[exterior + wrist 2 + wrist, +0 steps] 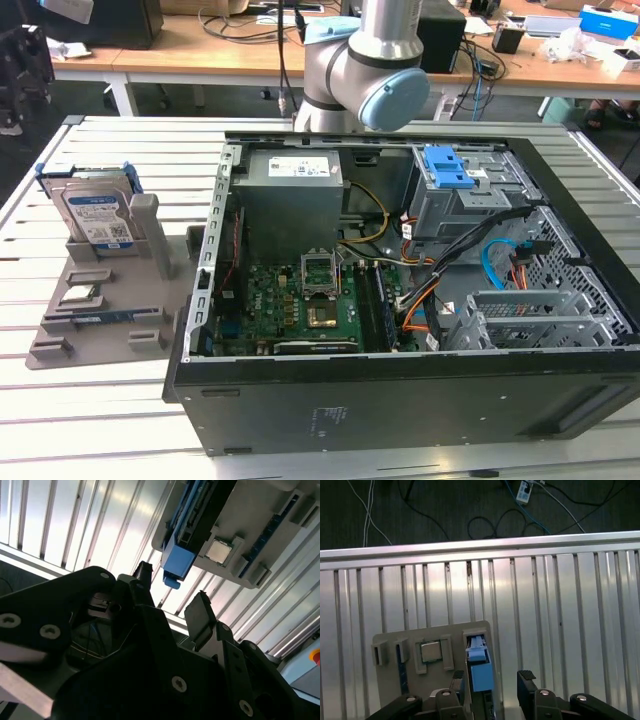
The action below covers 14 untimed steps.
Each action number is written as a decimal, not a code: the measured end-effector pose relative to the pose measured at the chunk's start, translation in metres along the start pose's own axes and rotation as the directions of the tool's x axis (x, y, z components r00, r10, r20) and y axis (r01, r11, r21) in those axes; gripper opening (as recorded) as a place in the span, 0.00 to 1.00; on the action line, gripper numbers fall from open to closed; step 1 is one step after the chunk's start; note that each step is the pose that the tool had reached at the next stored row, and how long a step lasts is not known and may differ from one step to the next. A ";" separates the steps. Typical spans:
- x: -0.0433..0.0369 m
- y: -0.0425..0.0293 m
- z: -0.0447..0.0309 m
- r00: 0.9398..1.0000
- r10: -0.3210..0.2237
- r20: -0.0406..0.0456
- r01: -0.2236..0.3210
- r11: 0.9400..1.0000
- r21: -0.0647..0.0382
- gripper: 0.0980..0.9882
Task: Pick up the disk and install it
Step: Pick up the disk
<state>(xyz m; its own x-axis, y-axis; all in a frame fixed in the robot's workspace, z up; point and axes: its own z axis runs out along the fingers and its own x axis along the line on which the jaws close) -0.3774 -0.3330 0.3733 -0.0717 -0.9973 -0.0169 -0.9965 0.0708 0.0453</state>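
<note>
A ribbed aluminium table [560, 605] of long parallel slats lies beneath the gripper [491, 677]. Past its edge there is dark floor [445, 510] strewn with cables. The 2 black fingers [526, 679] stand spread, pinching nothing. The disk [481, 672] stands on edge in a matte grey plastic holder [435, 632], with its blue bracket lined up with the gap between the fingers, beyond their tips. A small square metallic chip [431, 651] sits in a pocket just outside 1 finger.

Silver disk [98, 216] with blue bracket [481, 674]; grey holder [110, 336].
</note>
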 end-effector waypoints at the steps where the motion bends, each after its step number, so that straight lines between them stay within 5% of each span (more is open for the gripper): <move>1: 0.0000 -0.0001 0.0020 1.000 0.000 0.000 0.000 1.000 0.000 0.50; 8: 0.0001 -0.0016 0.0139 0.999 -0.054 -0.008 0.054 0.999 -0.001 0.50; 14: 0.0057 -0.0117 0.0257 0.998 -0.056 -0.011 0.056 0.998 -0.001 0.50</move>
<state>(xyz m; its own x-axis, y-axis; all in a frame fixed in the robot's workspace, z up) -0.3673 -0.3391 0.3470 -0.0154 -0.9998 -0.0086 -0.9989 0.0150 0.0451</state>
